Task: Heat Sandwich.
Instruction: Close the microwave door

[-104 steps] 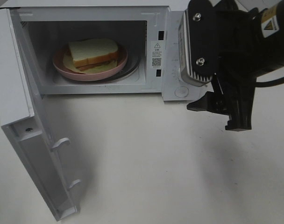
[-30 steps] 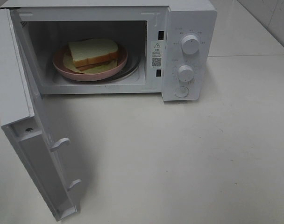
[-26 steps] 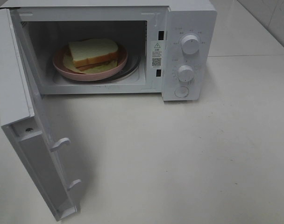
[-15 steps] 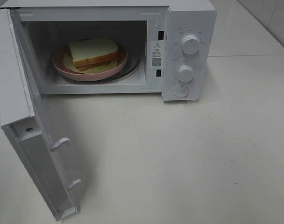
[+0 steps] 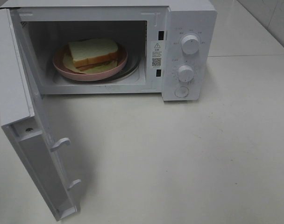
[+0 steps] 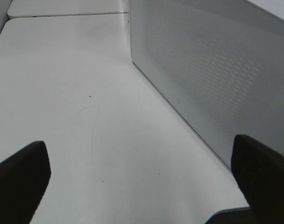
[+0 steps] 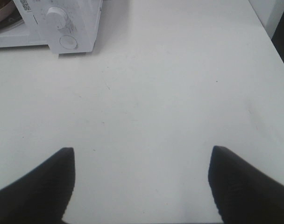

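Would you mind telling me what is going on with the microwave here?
The sandwich sits on its pink plate inside the microwave, whose door stands wide open. Nothing is being handled at this moment. The left gripper hangs open and empty over the table beside a perforated white panel of the microwave. The right gripper hangs open and empty over the table. The door is not yet closed.

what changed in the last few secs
The right arm, earlier in front of the microwave dials, has withdrawn from the high view; the right gripper hangs open over the table, holding nothing. Sandwich, pink plate and open door stayed put.
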Tool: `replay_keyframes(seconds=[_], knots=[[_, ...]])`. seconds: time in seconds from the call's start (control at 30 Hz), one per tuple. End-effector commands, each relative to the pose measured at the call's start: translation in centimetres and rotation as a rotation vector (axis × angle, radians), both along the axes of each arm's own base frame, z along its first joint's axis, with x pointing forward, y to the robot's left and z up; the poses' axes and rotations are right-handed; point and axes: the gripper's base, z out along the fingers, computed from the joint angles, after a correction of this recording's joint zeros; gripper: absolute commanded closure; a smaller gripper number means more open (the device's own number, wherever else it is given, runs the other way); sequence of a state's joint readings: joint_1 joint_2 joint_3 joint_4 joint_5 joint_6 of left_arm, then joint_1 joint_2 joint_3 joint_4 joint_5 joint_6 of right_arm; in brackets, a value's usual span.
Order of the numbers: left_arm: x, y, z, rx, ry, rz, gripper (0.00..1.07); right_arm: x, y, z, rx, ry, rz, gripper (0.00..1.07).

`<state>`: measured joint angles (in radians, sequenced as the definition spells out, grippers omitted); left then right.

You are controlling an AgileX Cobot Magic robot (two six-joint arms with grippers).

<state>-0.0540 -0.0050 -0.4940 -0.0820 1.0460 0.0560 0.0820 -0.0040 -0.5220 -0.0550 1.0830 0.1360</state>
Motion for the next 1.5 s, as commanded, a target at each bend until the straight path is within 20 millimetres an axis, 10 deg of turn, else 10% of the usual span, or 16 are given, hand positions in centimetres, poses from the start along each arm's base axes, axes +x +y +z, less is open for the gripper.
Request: replay_keyframes(seconds=[0.03, 1.5], knots=[[-0.18, -0.05, 0.01, -0.009, -0.021, -0.001, 0.09, 0.01, 0.13, -0.21, 0.013, -0.051, 0.004, 0.31], [-0.18, -0.05, 0.01, -0.009, -0.021, -0.001, 0.09, -0.01, 0.14, -0.15, 0.013, -0.054, -0.001, 0.31]])
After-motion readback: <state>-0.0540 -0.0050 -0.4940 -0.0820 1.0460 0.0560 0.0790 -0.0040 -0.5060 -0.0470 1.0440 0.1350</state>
